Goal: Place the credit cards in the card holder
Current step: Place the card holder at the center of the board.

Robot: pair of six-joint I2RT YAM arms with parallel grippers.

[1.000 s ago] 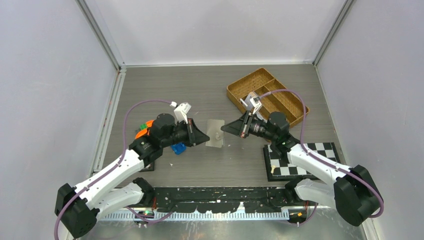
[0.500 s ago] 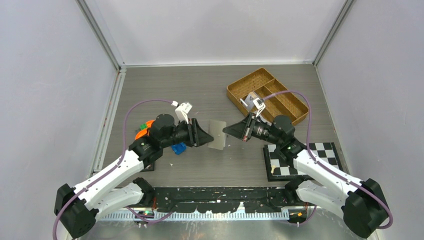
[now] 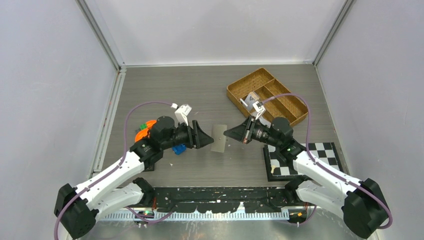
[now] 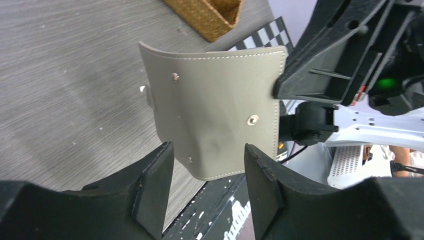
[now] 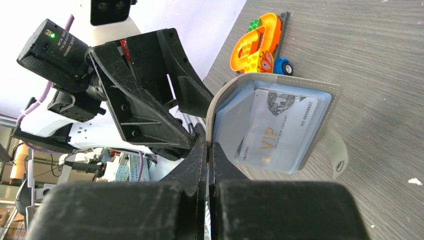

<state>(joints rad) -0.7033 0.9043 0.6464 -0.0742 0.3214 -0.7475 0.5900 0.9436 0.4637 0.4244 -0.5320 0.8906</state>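
The grey card holder (image 3: 218, 138) hangs above the table between the two arms. My right gripper (image 3: 229, 133) is shut on its right edge. In the right wrist view the holder (image 5: 285, 80) stands half open, and a pale credit card (image 5: 277, 127) marked VIP sits in its light blue sleeve, with the right gripper (image 5: 207, 147) pinching the grey flap. My left gripper (image 3: 206, 136) is open at the holder's left side. In the left wrist view the holder's outer face (image 4: 220, 107) shows its snaps. Its lower edge lies between the spread fingers of the left gripper (image 4: 207, 160), with a gap on each side.
A wicker basket (image 3: 267, 95) with three compartments stands at the back right. A checkered board (image 3: 305, 160) lies under the right arm. An orange toy (image 3: 142, 132) and a blue piece (image 3: 178, 148) sit under the left arm. A black rail (image 3: 215, 197) runs along the near edge.
The left gripper has opened and let go of the card holder. The holder, still in the right gripper, has shifted slightly toward the near right.
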